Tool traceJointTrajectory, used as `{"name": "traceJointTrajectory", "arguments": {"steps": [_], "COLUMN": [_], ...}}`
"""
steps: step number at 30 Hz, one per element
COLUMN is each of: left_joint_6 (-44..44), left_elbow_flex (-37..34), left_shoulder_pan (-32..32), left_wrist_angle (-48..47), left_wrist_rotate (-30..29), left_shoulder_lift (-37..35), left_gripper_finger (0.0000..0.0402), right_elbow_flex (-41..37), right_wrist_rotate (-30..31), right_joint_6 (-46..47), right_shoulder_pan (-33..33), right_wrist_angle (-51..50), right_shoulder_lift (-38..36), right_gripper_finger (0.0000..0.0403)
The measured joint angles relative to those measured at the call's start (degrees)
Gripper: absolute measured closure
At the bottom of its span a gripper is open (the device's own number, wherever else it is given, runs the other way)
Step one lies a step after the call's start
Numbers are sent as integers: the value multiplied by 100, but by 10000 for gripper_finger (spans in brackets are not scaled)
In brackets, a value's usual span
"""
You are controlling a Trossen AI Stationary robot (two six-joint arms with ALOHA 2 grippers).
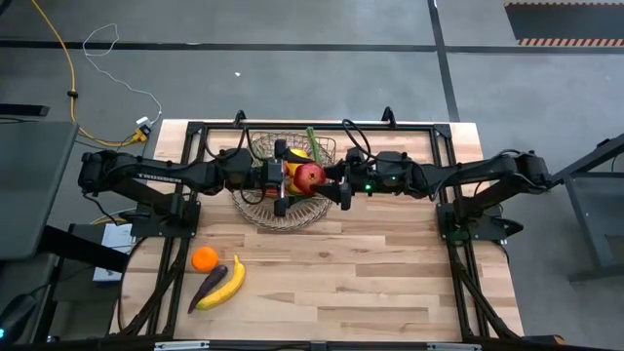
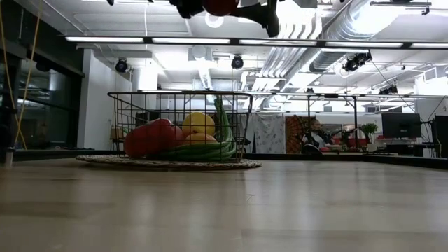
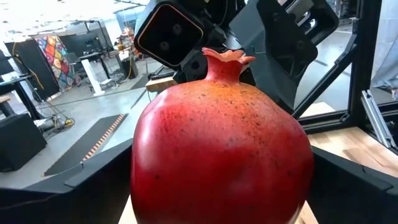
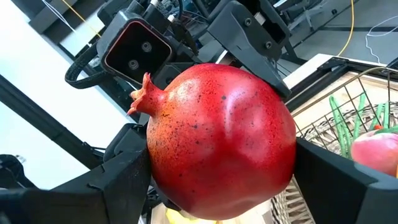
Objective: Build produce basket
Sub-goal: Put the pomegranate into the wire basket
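High view, left to right: orange [image 1: 204,258], eggplant [image 1: 207,287] and banana [image 1: 226,284] lying loose on the table [image 1: 370,283] (awaiting turns); left gripper [image 1: 280,178] and right gripper [image 1: 337,185] meeting above the basket [image 1: 283,216], jaws of both seemingly pressing one pomegranate [image 1: 309,176]. Handover likely; next, one releasing, other lowering.

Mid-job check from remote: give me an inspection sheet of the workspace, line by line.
Surface: wooden table, bare at its middle and right.
Job's things: wire basket on a round mat, holding green beans, a yellow fruit and red produce. Pomegranate held in the air above the basket. Orange, eggplant and banana lie at the table's front left.
Clutter: nothing seen.
Grippers: left pincer and right pincer meet over the basket, both wrist views filled by the pomegranate between their fingers.
Cables: yellow cable on the floor.
Surroundings: open workroom with desks; a seated person far behind.
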Motion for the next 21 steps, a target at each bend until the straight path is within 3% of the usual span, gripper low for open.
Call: {"name": "traceJointTrajectory", "arguments": {"steps": [6, 21], "left_joint_6": [0, 20], "left_elbow_flex": [0, 0], "left_shoulder_pan": [0, 0], "left_wrist_angle": [-22, -92], "left_wrist_rotate": [1, 9], "left_shoulder_lift": [-2, 0], "left_gripper_finger": [55, 58], "right_elbow_flex": [0, 2], "right_wrist_rotate": [-8, -6], "right_joint_6": [4, 26], "right_shoulder_pan": [0, -2], "right_wrist_angle": [-10, -115], "right_shoulder_lift": [0, 2], "right_gripper_finger": [75, 75]}}
